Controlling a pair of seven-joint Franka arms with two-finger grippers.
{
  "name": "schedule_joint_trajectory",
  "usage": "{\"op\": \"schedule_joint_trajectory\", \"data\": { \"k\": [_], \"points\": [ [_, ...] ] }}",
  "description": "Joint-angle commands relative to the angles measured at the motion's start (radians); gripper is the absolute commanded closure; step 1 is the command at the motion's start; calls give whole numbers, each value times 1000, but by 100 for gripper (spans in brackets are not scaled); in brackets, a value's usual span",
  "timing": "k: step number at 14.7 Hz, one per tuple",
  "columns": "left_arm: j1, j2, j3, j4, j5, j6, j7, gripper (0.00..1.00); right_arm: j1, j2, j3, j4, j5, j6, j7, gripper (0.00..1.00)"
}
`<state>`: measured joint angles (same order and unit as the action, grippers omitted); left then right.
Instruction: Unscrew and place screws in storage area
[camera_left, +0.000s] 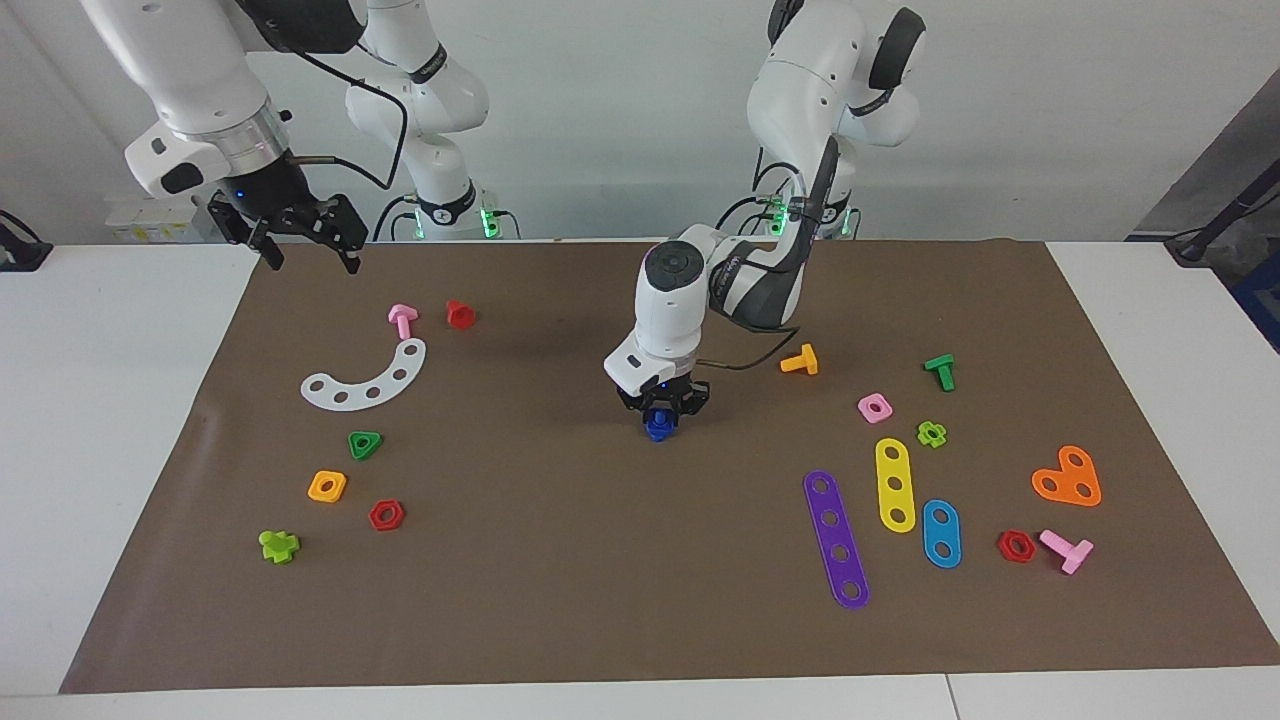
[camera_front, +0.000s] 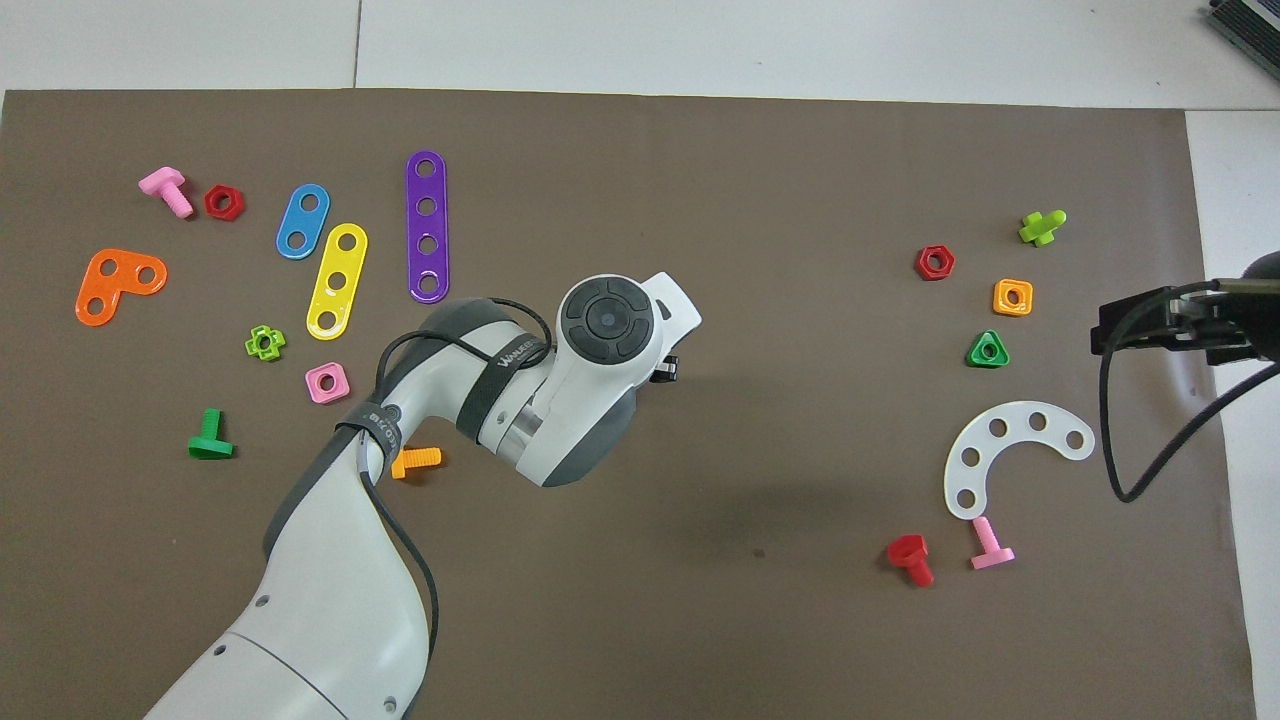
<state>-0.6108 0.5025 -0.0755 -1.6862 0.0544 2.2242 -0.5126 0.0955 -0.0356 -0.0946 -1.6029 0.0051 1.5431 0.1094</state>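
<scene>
Item: blue screw (camera_left: 656, 427), mid-mat, clenched by left end effector (camera_left: 660, 412), presumably for carrying to storage beside the white strip (camera_left: 366, 379). Right end effector (camera_left: 306, 243) waited, released, above mat's corner.

- The facing view looks from high across the table toward the robots, taking in the whole brown mat (camera_left: 560, 600).
- The overhead view looks steeply down from the robots' end.
- Both share the mat, half a turn apart.
</scene>
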Motion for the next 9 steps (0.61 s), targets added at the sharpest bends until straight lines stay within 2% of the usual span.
{"op": "schedule_joint_trajectory", "data": {
  "k": [1, 9],
  "points": [
    [-3, -24, 8, -12, 2, -26, 5, 76, 1, -12, -7, -11, 27, 3, -5, 0],
    [5, -10, 8, 102, -44, -146, 5, 78, 1, -12, -7, -11, 27, 3, -5, 0]
  ]
}}
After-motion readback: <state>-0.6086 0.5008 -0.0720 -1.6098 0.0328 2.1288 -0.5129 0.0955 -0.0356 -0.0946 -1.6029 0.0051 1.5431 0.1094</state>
